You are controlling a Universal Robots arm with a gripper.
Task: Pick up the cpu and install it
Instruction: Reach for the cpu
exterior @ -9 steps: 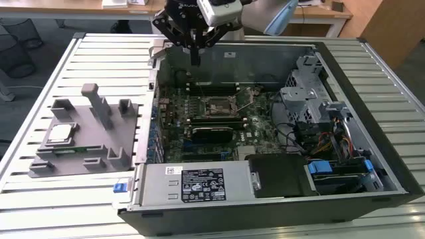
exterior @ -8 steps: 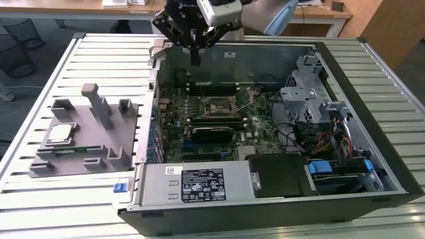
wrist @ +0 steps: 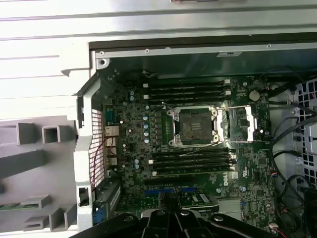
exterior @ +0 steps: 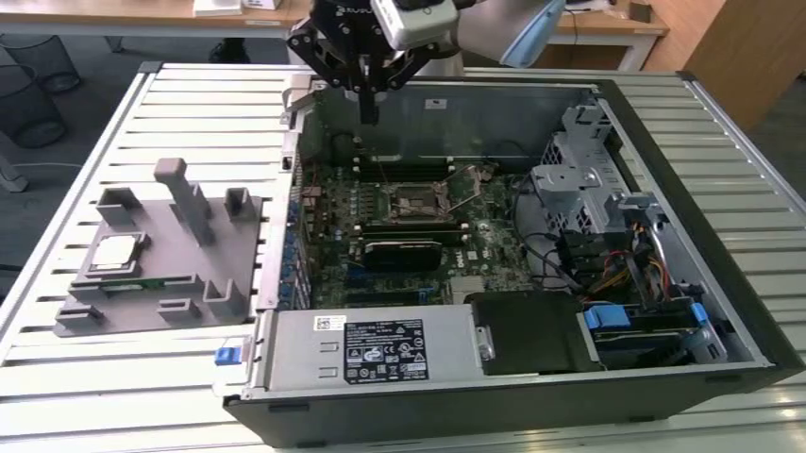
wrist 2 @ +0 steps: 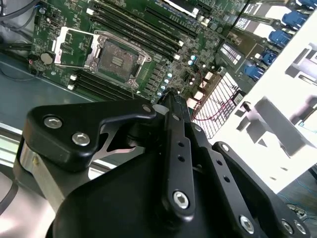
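Observation:
The cpu (exterior: 116, 250), a small silver square chip, lies on the grey fixture (exterior: 170, 283) at the exterior view's left, outside the computer case. My gripper (exterior: 368, 115) hangs over the far edge of the open case, well away from the chip, its fingers shut with nothing between them. Its black linkage also appears in the second wrist view (wrist 2: 172, 99) and the first wrist view (wrist: 171, 204). The motherboard socket (exterior: 416, 200) (wrist 2: 116, 57) (wrist: 194, 126) is uncovered, its metal frame (wrist: 242, 124) swung open to one side.
A green memory stick (exterior: 139, 281) lies on the fixture near the chip, among upright grey posts (exterior: 189, 203). Inside the case are the power supply (exterior: 365, 349), a drive cage (exterior: 586, 179) and bundled cables (exterior: 629, 269). All stands on a white slatted table (exterior: 75, 377).

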